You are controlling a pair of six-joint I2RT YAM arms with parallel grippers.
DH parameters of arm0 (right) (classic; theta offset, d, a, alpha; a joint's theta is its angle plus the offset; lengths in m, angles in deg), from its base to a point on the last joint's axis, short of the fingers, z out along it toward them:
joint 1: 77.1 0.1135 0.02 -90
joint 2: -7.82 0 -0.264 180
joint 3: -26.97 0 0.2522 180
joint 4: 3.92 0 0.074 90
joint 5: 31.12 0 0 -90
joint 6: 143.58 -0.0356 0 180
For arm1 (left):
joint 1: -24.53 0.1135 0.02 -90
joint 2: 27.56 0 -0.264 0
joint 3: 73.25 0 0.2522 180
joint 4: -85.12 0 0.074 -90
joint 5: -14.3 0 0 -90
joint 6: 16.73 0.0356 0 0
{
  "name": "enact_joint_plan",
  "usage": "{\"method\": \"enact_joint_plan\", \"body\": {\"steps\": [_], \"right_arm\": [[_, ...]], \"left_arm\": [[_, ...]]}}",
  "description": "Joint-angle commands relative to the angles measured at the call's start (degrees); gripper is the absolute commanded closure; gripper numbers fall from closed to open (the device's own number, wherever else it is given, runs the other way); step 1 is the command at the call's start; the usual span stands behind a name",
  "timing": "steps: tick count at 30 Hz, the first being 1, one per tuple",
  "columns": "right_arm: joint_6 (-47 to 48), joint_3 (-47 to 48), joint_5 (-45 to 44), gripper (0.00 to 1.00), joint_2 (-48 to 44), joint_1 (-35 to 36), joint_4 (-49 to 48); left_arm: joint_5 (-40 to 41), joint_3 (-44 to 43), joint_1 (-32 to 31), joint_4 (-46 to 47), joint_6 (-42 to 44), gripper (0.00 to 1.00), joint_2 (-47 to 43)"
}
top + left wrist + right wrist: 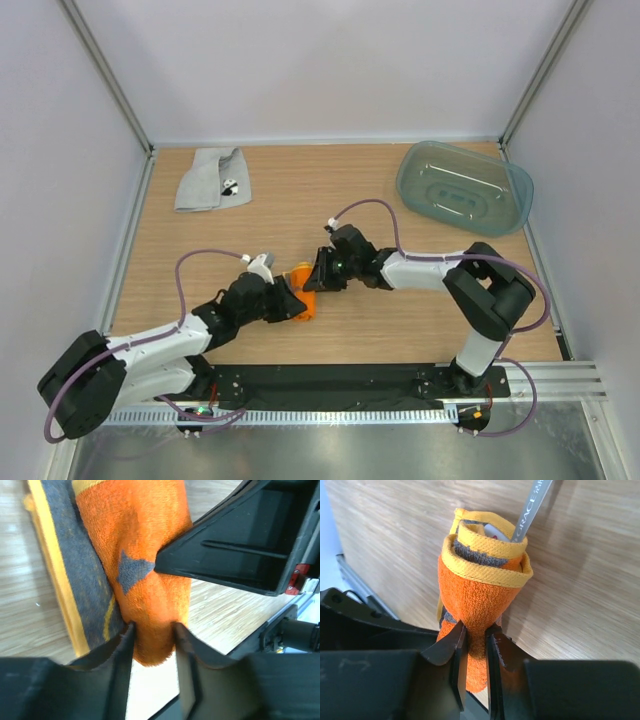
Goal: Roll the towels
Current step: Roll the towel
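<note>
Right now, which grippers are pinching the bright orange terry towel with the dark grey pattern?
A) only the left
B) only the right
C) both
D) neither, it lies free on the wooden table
B: in the left wrist view the left gripper has a fold of the bright orange towel loose between its opening fingers, and in the right wrist view the right gripper pinches the end of the rolled part.

Seen from above, my left gripper and right gripper hide most of the orange towel between them.
</note>
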State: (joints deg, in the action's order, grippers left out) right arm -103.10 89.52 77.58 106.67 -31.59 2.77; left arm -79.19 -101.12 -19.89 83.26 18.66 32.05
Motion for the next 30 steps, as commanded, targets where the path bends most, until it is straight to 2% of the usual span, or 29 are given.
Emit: {"method": "enact_joint_plan", "body": {"steps": [1,4,8,13,19,30], "right_arm": [[4.9,5.1,-8.1,0.86,-3.0,1.0,13.3],[4.9,6.5,-10.5,0.87,-3.0,1.5,17.1],[4.0,8.7,-12.9,0.88,-2.2,2.2,21.6],[3.6,12.4,-14.7,0.88,1.0,2.7,26.6],[2.6,14.9,-14.7,0.88,2.3,3.4,28.9],[1.9,17.0,-12.3,0.87,2.4,4.8,29.3]], "left_arm": [[2.3,-5.1,0.4,-8.9,6.1,0.59,-2.0],[3.1,-9.0,0.3,-13.7,9.2,0.52,-1.7],[7.7,-12.0,-1.4,-18.0,11.9,0.48,-2.1],[15.7,-16.2,-8.3,-21.1,14.3,0.48,-2.6],[25.0,-20.9,-17.5,-22.1,16.3,0.48,3.0],[30.8,-25.0,-20.5,-20.5,16.6,0.49,16.4]]}}
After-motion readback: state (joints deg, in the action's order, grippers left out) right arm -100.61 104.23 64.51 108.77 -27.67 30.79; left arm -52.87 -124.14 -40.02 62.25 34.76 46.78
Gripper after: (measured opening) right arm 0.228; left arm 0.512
